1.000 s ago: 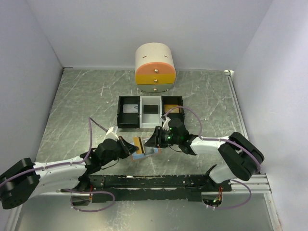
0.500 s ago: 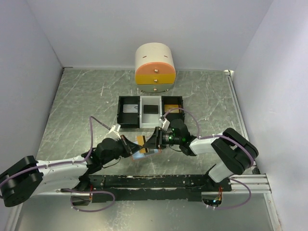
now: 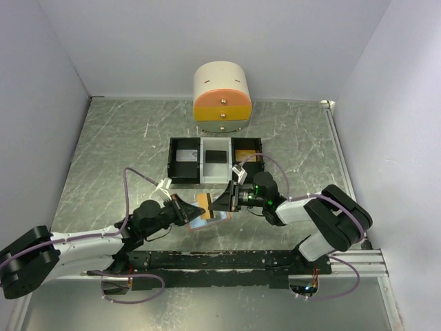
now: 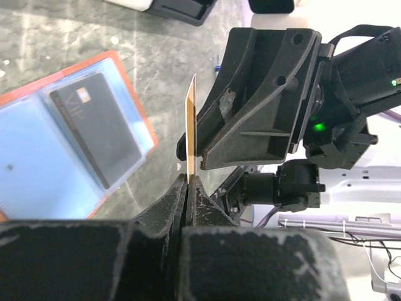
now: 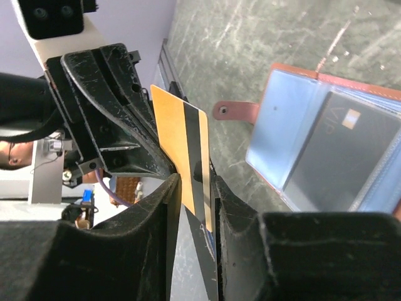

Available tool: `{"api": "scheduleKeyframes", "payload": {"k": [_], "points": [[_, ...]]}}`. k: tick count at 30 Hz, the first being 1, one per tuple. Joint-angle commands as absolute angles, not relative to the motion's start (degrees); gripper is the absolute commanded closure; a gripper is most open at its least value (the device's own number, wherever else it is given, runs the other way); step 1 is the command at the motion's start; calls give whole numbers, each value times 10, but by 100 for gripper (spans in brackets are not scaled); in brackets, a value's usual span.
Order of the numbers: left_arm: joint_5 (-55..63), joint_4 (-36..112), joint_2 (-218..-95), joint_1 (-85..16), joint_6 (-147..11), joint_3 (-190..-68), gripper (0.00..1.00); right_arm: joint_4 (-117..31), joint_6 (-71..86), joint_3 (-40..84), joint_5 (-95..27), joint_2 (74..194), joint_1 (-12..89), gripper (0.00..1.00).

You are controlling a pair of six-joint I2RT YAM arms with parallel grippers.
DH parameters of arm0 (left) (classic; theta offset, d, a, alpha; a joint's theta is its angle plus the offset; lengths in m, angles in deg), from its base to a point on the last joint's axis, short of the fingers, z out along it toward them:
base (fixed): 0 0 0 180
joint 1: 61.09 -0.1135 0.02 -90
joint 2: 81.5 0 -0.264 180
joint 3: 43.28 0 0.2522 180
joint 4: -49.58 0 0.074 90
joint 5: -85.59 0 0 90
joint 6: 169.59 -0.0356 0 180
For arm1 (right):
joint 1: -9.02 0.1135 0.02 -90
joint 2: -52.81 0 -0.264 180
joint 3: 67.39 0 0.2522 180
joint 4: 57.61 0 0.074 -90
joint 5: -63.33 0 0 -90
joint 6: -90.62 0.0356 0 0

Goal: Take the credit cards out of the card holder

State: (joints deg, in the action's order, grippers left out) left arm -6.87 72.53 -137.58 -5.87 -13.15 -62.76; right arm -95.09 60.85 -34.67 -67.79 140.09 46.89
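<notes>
Two claws meet on one orange-gold card (image 5: 182,135): the left claw (image 4: 190,179) pinches its edge tight; the right claw (image 5: 197,188) straddles it, pressing or merely flanking, hard to tell. Between them, lower down, the card holder (image 4: 31,163) lies open on the bench (image 3: 124,138), a dark card (image 4: 97,135) inside.

A card (image 5: 182,144) on edge between left gripper (image 4: 190,179) and right gripper (image 5: 196,188).
The card holder (image 4: 37,157) lies open on the table (image 3: 110,152) just beneath them, another card (image 4: 97,138) in its pocket; trays (image 3: 171,160) sit behind it, the drawer cabinet (image 3: 221,96) farthest back.
</notes>
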Motion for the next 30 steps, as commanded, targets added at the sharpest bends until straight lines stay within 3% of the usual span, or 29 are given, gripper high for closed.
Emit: {"api": "scheduleKeyframes", "payload": {"k": [1,12,23,30], "points": [[-24,767,-1362,-56,-163,-625,93,-1031,602,-346,-722,1353,464,75],[12,768,-1308,-56,-184,-635,93,-1046,596,-335,-766,1278,462,82],[34,770,-1277,-56,-192,-651,93,-1188,690,-332,-816,1289,460,75],[34,782,-1279,-56,-190,-647,93,-1135,661,-329,-813,1270,460,84]]}}
